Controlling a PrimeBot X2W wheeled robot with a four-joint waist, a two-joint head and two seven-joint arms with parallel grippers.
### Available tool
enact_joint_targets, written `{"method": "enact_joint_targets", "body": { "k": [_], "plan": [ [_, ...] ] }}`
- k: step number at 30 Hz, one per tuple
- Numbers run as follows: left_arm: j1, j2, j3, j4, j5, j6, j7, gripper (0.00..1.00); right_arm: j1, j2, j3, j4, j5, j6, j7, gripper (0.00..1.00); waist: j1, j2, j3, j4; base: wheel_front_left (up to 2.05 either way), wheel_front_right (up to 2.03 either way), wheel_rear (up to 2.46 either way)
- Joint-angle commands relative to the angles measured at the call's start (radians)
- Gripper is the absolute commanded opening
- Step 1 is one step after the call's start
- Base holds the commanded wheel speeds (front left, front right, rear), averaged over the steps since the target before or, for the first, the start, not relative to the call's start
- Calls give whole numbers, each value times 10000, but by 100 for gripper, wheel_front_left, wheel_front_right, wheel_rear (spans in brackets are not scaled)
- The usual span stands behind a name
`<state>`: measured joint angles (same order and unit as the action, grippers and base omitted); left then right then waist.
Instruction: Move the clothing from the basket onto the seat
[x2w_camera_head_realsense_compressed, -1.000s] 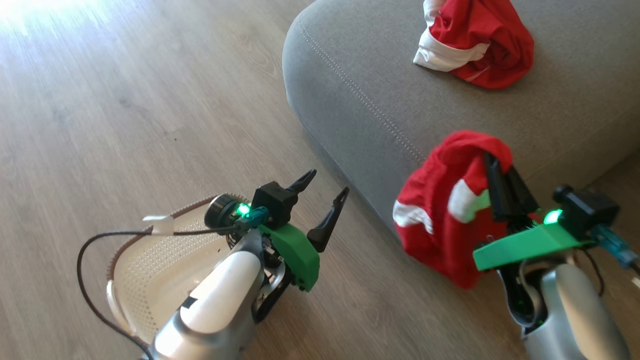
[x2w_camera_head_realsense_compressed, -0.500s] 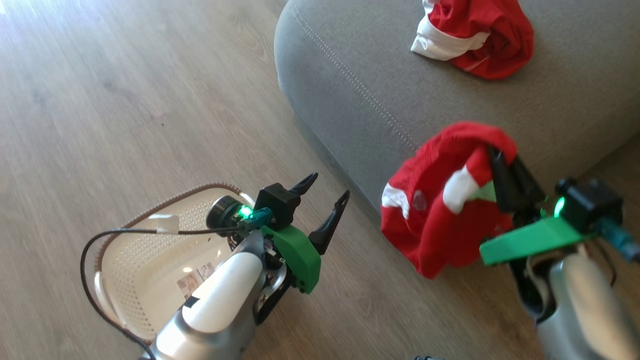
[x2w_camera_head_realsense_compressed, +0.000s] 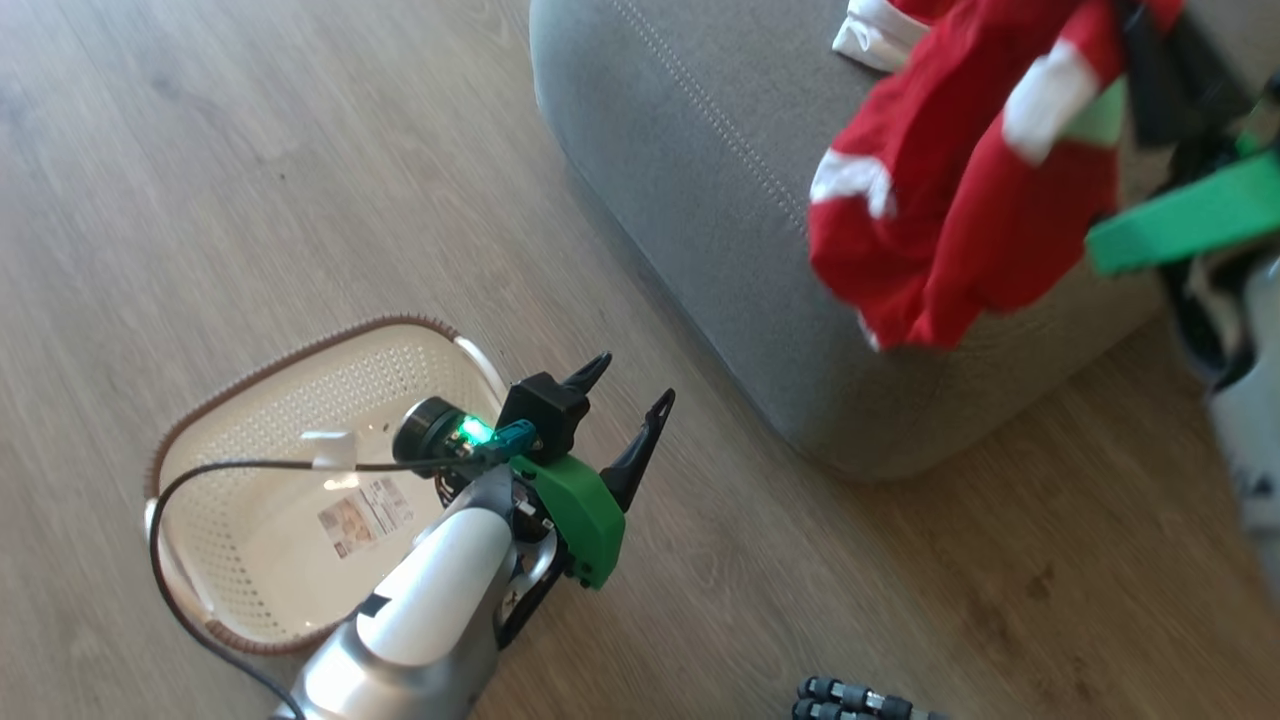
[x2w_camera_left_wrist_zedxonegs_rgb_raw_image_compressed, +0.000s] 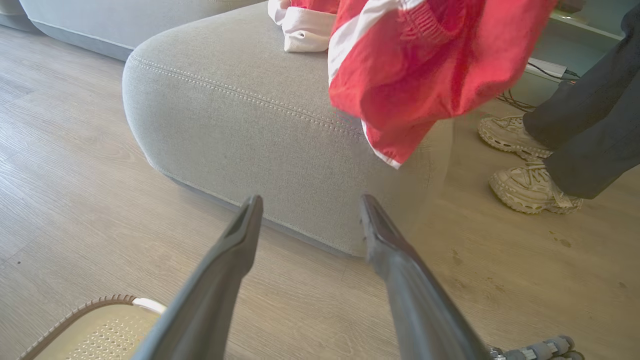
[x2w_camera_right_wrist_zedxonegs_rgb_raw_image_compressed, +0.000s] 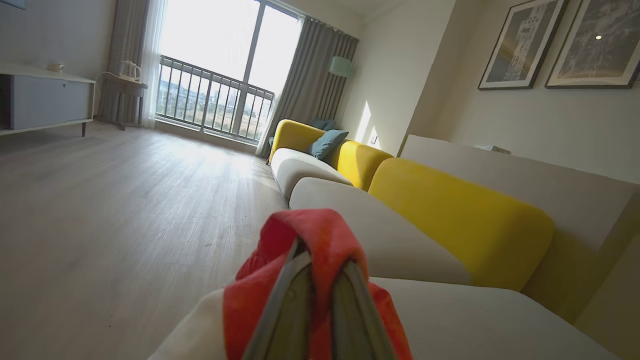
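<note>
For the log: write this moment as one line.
right tool: shut on red-and-white fabric clothing | clothing: hanging at grey upholstered seat edge, not laid down | left tool: open, empty | cream perforated plastic basket: on floor

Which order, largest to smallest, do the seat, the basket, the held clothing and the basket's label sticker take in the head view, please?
1. seat
2. basket and held clothing: similar in extent, and the clothing hangs raised, probably nearer the camera, so I leave them unranked.
3. label sticker

Head view steeply downward, wrist views low, sharing seat (x2w_camera_head_realsense_compressed: 690, 190)
</note>
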<state>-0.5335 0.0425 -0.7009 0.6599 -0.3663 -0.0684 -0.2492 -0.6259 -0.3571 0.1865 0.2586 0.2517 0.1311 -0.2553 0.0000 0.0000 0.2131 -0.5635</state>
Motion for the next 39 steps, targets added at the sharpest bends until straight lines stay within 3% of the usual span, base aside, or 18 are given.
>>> {"method": "enact_joint_targets", "body": {
  "k": [1,13,19,28,39],
  "plan": [
    [-501,109,358,-220,181,-18,-126,100,-1007,-374,99,29,55,-4,-65,0,0,0,258,-20,0,0,0],
    [-641,295,319,-60,451,-16,-126,100,-4509,-1907,577,1608,-763,-4,-65,0,0,0,1123,470,0,0,0],
    [-739,448,224,162,451,-77,-102,100,-6948,-2673,439,3308,-1281,-4,370,0,0,0,1727,896,0,0,0],
    [-972,390,-242,334,571,-232,-77,100,-8822,-3774,-1826,5745,-2500,-4,633,0,0,0,2502,1834,0,0,0],
    [-1150,544,-436,465,650,-204,-68,100,-7981,-3246,-4622,7085,-3682,-4,187,0,0,0,3555,2389,0,0,0]
  ]
}}
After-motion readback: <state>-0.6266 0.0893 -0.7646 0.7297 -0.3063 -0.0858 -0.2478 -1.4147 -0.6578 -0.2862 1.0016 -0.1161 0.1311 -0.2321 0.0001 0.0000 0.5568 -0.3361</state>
